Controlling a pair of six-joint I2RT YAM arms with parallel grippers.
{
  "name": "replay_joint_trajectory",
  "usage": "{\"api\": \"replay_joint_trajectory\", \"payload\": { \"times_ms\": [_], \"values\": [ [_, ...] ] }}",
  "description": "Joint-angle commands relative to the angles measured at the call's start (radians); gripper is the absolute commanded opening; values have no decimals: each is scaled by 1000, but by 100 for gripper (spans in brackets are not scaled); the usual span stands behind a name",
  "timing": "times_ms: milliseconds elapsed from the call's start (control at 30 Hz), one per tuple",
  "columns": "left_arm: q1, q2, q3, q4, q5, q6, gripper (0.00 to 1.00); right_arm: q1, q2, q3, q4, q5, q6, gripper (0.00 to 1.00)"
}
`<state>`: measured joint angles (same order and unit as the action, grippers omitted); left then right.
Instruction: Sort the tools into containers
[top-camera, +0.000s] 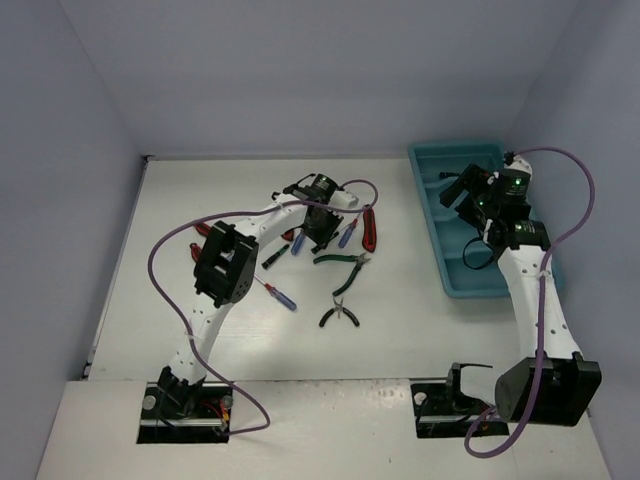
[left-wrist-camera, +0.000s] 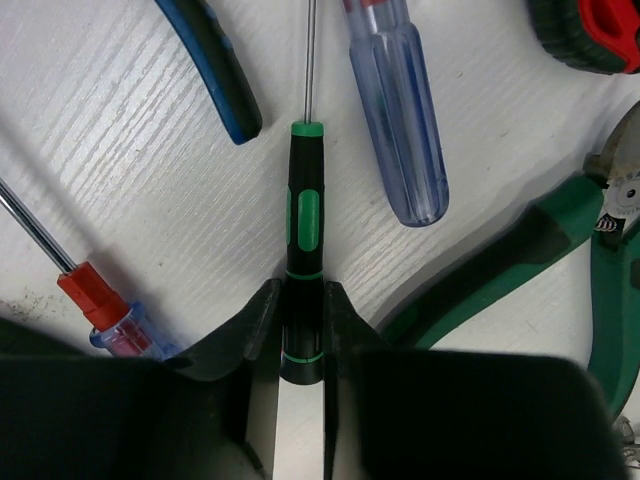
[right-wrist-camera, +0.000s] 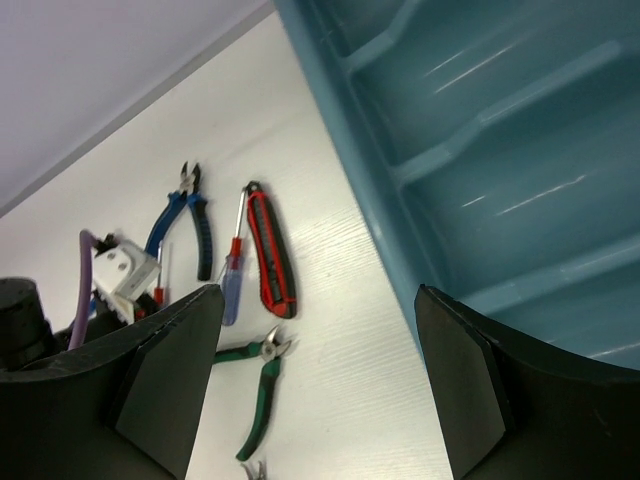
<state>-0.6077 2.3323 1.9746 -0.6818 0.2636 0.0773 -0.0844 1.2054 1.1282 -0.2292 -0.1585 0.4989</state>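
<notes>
My left gripper (left-wrist-camera: 300, 295) is shut on the butt end of a black-and-green screwdriver (left-wrist-camera: 304, 210) that lies on the white table; in the top view it (top-camera: 318, 232) sits among the tools. Beside it lie a clear blue screwdriver (left-wrist-camera: 400, 120), blue-handled pliers (left-wrist-camera: 215, 60), green-handled pliers (left-wrist-camera: 520, 260) and a red-black utility knife (left-wrist-camera: 590, 35). My right gripper (right-wrist-camera: 318, 300) is open and empty, held above the left rim of the teal tray (right-wrist-camera: 480, 120). The tray (top-camera: 440, 160) stands at the far right.
A red-and-blue screwdriver (top-camera: 278, 294) and dark-handled pliers (top-camera: 340, 314) lie nearer the front. Another red tool (top-camera: 200, 230) shows behind my left arm. The knife (top-camera: 369, 228) and green pliers (top-camera: 345, 265) lie between the arms. Walls enclose the table.
</notes>
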Motion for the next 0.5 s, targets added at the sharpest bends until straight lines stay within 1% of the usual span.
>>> {"api": "replay_joint_trajectory", "payload": {
  "times_ms": [0, 100, 200, 333, 467],
  "values": [
    [6, -89, -25, -1, -6, 10, 0, 82, 4, 23, 51, -30, -11, 75],
    [5, -162, -35, 1, -3, 3, 0, 165, 29, 52, 56, -26, -5, 75],
    [6, -274, -48, 25, 25, -37, 0, 246, 61, 66, 84, -51, 25, 76],
    [6, -399, -88, 110, 69, -121, 0, 325, 69, 61, 186, -80, 75, 76],
    [6, -507, -167, 252, 152, -267, 0, 368, 48, 4, 344, -104, 125, 75]
  ]
}}
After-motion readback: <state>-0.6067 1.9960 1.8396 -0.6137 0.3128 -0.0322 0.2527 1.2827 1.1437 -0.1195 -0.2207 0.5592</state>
